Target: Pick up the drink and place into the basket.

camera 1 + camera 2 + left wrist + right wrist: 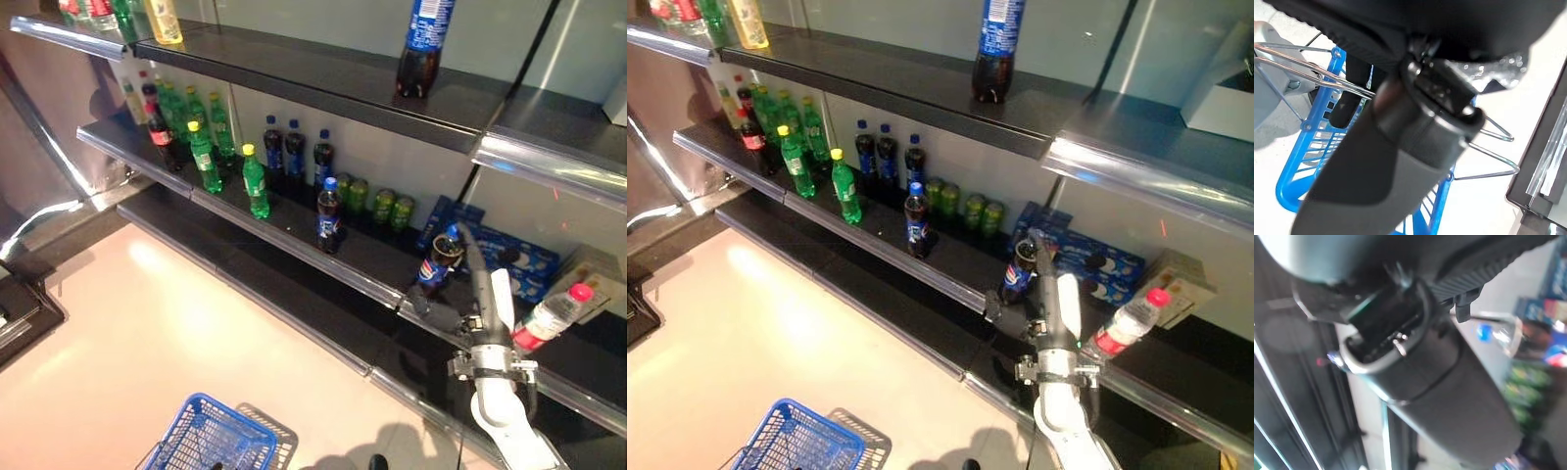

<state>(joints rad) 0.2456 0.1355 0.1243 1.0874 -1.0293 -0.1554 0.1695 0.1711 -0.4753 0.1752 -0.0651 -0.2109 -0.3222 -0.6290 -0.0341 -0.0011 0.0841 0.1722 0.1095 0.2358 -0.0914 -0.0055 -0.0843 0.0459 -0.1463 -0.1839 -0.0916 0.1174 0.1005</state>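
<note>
A dark cola bottle with a blue label (436, 260) stands tilted on the middle shelf (294, 230), right of the other drinks. My right hand (476, 284) reaches up to it from below, its fingers straight along the bottle's right side and touching it, its thumb out to the left below it. In the right wrist view the hand (1440, 382) is close up, with a blue-capped bottle (1494, 335) past it. My left hand (1400, 147) is shut on the thin wire handles (1312, 73) of the blue basket (211, 436), which hangs low at the left.
Green bottles (255, 184), cola bottles (294, 149) and green cans (384, 206) line the middle shelf. Blue boxes (519, 259) and a standing clear bottle with a pink cap (554, 313) are beside my right hand. A large cola bottle (423, 44) stands on the top shelf.
</note>
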